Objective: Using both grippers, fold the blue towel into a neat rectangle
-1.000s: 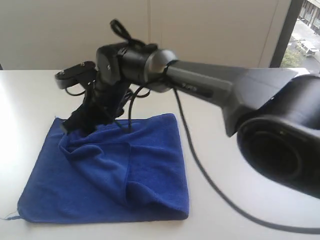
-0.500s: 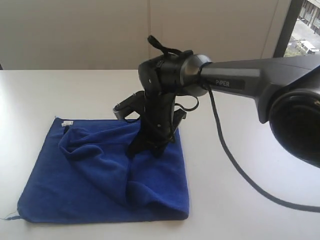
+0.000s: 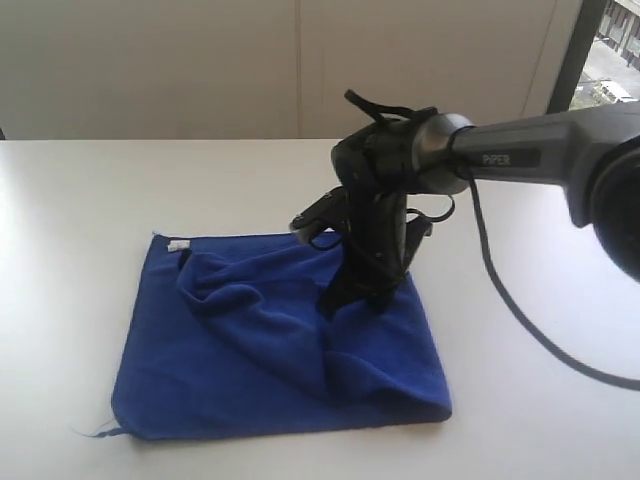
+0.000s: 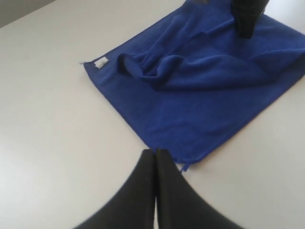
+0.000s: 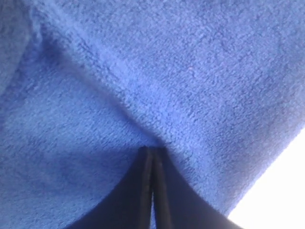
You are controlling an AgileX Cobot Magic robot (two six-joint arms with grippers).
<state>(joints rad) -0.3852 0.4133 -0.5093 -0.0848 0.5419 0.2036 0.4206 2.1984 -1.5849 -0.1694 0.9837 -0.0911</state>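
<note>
Towel [image 3: 250, 360]: blue, lying on white table [image 3: 80, 200], centre to low-centre of ext. view; outline roughly square, edges flat, top layer rumpled w/ a raised fold running from upper left toward lower middle.
Tag [image 3: 179, 245]: small, white, at towel's upper-left corner.
Thread [image 3: 90, 432]: loose strand off towel's lower-left corner.
R gripper [image 3: 347, 300]: arm comes in from right of frame, tips point down onto towel, right of its middle. Jaws pressed together, no gap.
R wrist view: R gripper [image 5: 152, 152] sits in a crease of the plush; can't tell if any cloth is nipped between the tips.
L gripper [image 4: 155, 155]: not seen in ext. view. In its own view jaws closed tight, nothing between them, over bare table just off the towel corner w/ the thread.
Cable [image 3: 520, 320]: black, hangs from R arm and curves over table at right.
Window [image 3: 610, 50]: upper-right corner, street outside.
</note>
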